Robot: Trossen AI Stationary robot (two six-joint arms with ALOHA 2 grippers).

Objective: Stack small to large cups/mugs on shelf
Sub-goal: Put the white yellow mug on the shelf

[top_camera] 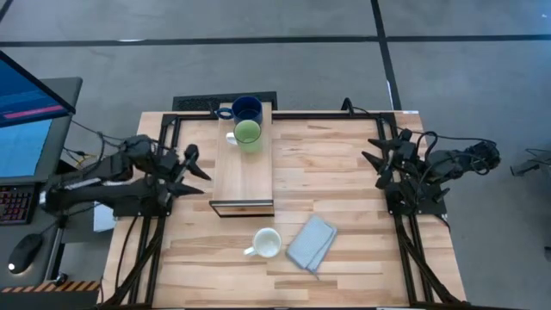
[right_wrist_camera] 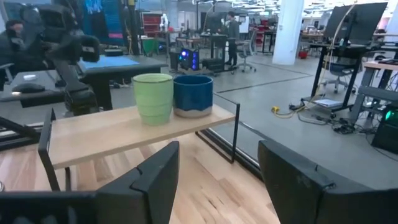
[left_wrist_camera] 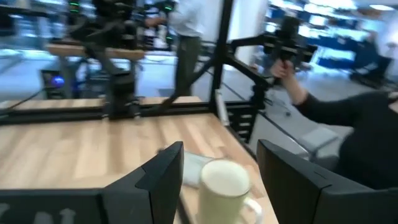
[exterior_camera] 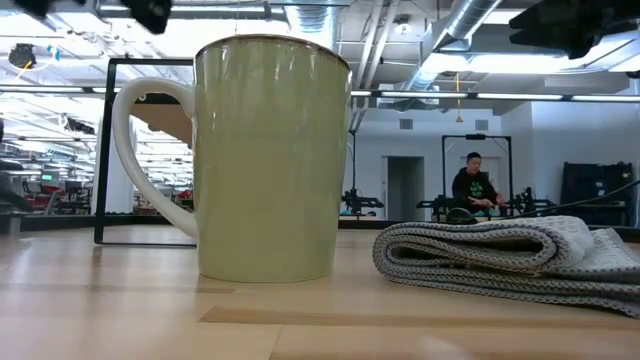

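On the far end of the light-wood shelf (top_camera: pixel 244 172) the dark blue mug (top_camera: pixel 247 108) and the light green mug (top_camera: pixel 247 133) stand side by side; the right wrist view shows the green mug (right_wrist_camera: pixel 153 98) and the blue mug (right_wrist_camera: pixel 193 94) upright on the plank. The pale green, white-handled mug (top_camera: pixel 265 244) stands upright on the table near the shelf's near end, its handle toward the left; it fills the low view (exterior_camera: pixel 265 160). My left gripper (top_camera: pixel 191 162) hovers open left of the shelf, with the white-handled mug (left_wrist_camera: pixel 224 185) ahead of its fingers. My right gripper (top_camera: pixel 377 157) waits open at the table's right side.
A folded grey-blue cloth (top_camera: pixel 311 243) lies on the table just right of the white-handled mug, also seen in the low view (exterior_camera: pixel 510 258). Black frame rails run along the table's far edge (top_camera: pixel 344 114). A person (left_wrist_camera: pixel 348 118) sits close beyond the table; another person (exterior_camera: pixel 473 185) is far off.
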